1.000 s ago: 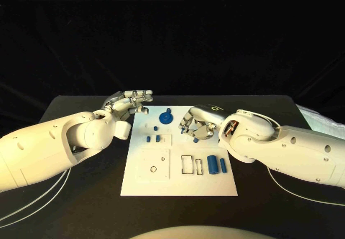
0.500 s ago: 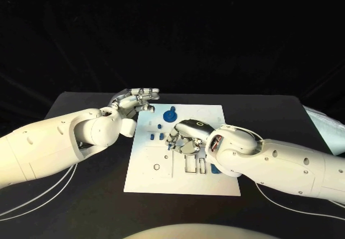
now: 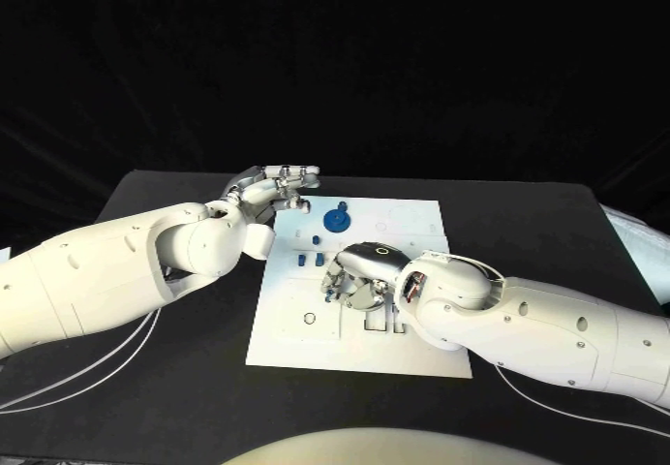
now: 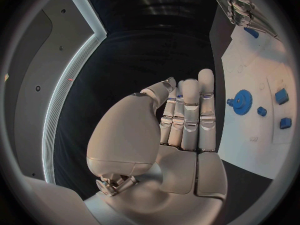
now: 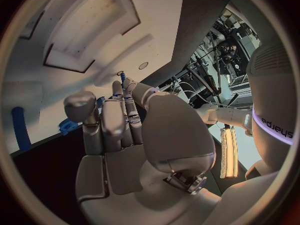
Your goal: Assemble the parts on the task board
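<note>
Surface [image 3: 167, 387] of black fills the lower part of the head view, and the white task board [image 3: 321, 349] lies on it at the frame's middle, its long side running away from the robot. On the board's near half, left of centre, sits a square inset with a small dark ring [image 3: 309, 319].

Just above that, at the middle of the frame, the right hand [image 3: 357, 281] hangs palm down over the board's central part, fingers curled close together toward the plate. Whether it holds a part cannot be told: the fingertips hide what lies beneath them. In the right wrist view the same hand [image 5: 119, 135] shows fingers lying side by side, with a long blue cylinder [image 5: 20, 129] against the white board and a blue piece [image 5: 67, 126] just beyond the thumb.

Left of the right hand, two small blue blocks [image 3: 303, 260] stand on the board, and a small blue peg [image 3: 317, 239] lies a little farther up.

Beyond them, toward the board's far left corner, rests the blue gear [image 3: 335, 219].

Farthest, at upper left of centre, the left hand [image 3: 275, 186] hovers by the board's far left corner, empty, its fingers loosely bent and slightly parted. In the left wrist view this hand [image 4: 169, 135] holds nothing, fingers straight and together, with the gear [image 4: 242, 101] on the board beside it.
</note>
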Tool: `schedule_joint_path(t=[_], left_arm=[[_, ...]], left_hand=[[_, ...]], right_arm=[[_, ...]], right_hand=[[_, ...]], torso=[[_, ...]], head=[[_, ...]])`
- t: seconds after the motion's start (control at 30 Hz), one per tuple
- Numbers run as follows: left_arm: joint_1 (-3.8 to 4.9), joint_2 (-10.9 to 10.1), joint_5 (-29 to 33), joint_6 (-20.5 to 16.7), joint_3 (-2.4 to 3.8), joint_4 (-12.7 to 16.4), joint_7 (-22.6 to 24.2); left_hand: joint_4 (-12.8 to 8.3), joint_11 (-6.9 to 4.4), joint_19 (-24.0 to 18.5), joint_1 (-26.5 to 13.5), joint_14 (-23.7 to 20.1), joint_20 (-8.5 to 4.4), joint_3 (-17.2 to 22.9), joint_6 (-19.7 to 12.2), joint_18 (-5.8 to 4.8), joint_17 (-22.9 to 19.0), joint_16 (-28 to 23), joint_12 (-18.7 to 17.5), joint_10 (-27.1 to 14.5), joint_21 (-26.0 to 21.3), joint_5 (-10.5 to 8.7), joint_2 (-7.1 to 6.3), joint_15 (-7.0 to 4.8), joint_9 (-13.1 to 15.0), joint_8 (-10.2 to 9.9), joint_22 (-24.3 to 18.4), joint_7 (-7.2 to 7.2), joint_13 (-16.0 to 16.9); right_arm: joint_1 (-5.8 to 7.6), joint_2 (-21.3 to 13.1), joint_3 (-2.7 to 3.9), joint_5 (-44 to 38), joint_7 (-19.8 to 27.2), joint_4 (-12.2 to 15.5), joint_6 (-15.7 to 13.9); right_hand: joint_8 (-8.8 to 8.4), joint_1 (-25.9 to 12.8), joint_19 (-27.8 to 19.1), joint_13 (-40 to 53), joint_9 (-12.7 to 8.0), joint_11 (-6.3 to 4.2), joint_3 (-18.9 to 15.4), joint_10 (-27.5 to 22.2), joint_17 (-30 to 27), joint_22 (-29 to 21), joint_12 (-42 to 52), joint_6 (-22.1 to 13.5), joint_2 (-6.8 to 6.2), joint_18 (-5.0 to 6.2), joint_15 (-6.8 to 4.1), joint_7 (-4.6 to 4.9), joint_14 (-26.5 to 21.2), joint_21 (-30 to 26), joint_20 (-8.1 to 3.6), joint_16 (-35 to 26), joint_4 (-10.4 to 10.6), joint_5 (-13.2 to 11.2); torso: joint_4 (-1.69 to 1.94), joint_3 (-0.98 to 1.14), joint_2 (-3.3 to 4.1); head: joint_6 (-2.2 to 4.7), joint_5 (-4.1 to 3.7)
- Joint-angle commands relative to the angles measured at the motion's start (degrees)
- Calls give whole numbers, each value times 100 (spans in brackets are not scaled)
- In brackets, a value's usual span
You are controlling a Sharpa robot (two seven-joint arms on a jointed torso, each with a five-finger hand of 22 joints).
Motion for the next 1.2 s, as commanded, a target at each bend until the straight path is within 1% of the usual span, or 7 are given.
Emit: schedule_joint_path(t=[0.03,0.33,0.73,0.87,1.03,1.1,1.2], left_arm=[[-2,13,6,114,2,2,31],[-3,12,-5,121,2,-1,25],[-4,26,-33,134,2,-9,22],[-5,30,-36,137,2,-13,22],[-6,41,-52,130,2,-28,26],[-6,50,-71,118,2,-43,36],[-7,57,-82,110,2,-54,41]], left_hand=[[6,7,-19,-6,-43,12,-22,-22,69,-5,-17,20,-37,-11,7,60,13,1,17,-4,3,6],[2,8,-19,-3,-46,12,-27,-28,69,-10,-21,30,-45,-19,7,62,13,1,21,-9,5,8],[2,8,-19,-3,-46,12,-27,-28,69,-10,-21,30,-45,-19,7,62,13,1,21,-9,5,8],[2,8,-19,-3,-46,12,-27,-28,69,-10,-21,30,-45,-19,7,62,13,1,21,-9,5,8],[2,8,-19,-3,-46,12,-27,-28,69,-10,-21,30,-45,-19,7,62,13,1,21,-9,5,8],[2,8,-19,-3,-46,12,-27,-28,69,-10,-21,30,-45,-19,7,62,13,1,21,-9,5,8],[2,8,-19,-3,-46,12,-27,-28,69,-10,-21,30,-45,-19,7,62,13,1,21,-9,5,8]], right_arm=[[-10,13,-2,-211,-18,-10,169],[-17,32,-4,-396,-113,-41,189],[-41,116,-5,-716,-299,-53,136],[-51,142,-7,-751,-306,-52,228],[-60,180,-14,-770,-268,-61,468],[-63,193,-19,-774,-268,-75,559],[-65,192,-27,-777,-304,-85,532]], right_hand=[[7,25,39,1,10,15,33,25,11,8,-33,-7,38,80,-3,21,166,23,-1,35,-11,28],[7,25,39,1,10,15,33,25,11,8,-33,-7,38,80,-3,21,166,23,-1,35,-11,28],[2,18,43,-9,15,19,49,35,25,22,-54,-11,38,77,1,25,169,34,2,48,-24,70],[1,16,43,-10,16,19,51,36,23,22,-57,-12,37,77,2,26,168,35,2,46,-26,76],[-1,-15,43,-17,20,25,34,39,26,25,-75,-14,7,76,6,30,169,39,5,51,-29,83],[-8,-70,47,-26,26,27,-7,40,43,40,-103,-20,-30,74,13,30,172,52,11,67,-22,106],[-63,-164,31,-46,12,61,-73,-39,39,18,-179,-115,-101,75,45,65,169,41,28,67,2,201]], torso=[[3,1,-2],[-4,2,-5],[5,-3,0],[0,-4,-2],[2,-3,-4],[5,-4,-5],[1,-3,-5]], head=[[-21,22],[-38,49],[-56,57],[-71,58],[-77,63],[-79,64],[-78,73]])
